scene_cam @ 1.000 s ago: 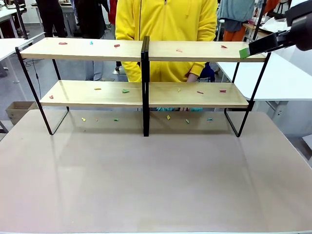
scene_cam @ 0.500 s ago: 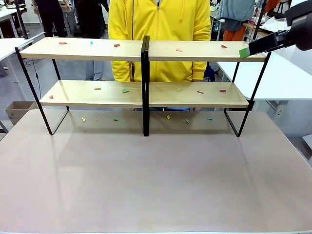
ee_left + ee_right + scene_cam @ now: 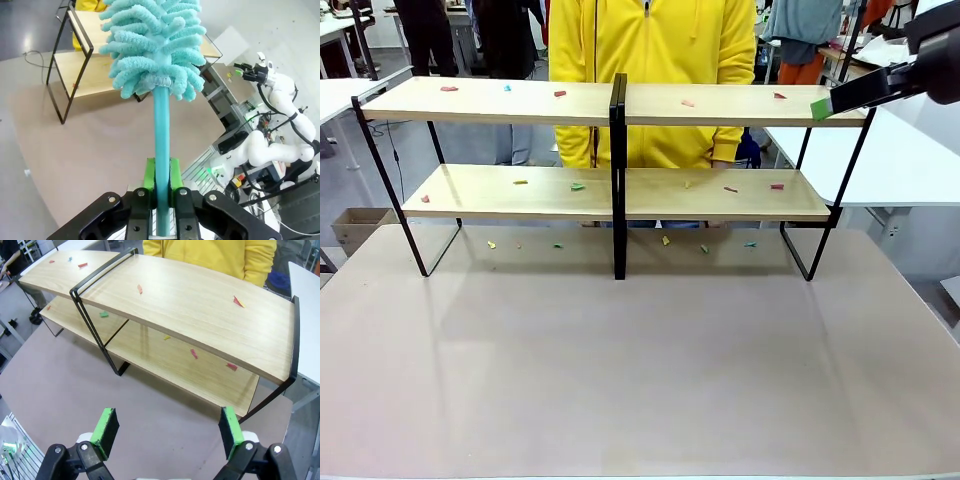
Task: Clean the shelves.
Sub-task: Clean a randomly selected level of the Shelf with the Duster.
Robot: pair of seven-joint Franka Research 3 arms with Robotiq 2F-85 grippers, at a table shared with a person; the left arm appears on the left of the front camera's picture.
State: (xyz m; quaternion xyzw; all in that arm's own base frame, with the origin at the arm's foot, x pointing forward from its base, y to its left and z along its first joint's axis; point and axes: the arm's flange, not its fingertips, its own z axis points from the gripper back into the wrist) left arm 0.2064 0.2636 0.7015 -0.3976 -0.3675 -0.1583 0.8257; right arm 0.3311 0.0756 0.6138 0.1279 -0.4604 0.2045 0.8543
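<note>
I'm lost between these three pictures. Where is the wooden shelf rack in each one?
Front view: the shelves span the upper half, long side facing the camera.
Left wrist view: the shelves sit upper left, seen from one end, partly behind the teal duster.
Right wrist view: the shelves run across the upper half, seen from above.
Shared landmark: the person's yellow top, just behind the rack.

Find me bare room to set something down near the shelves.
Free: the table in front of the shelves, rack feet to near edge. Crowded: both boards carry scattered scraps, more lie under the lower board, and the right gripper hangs at the top board's right end.
</note>
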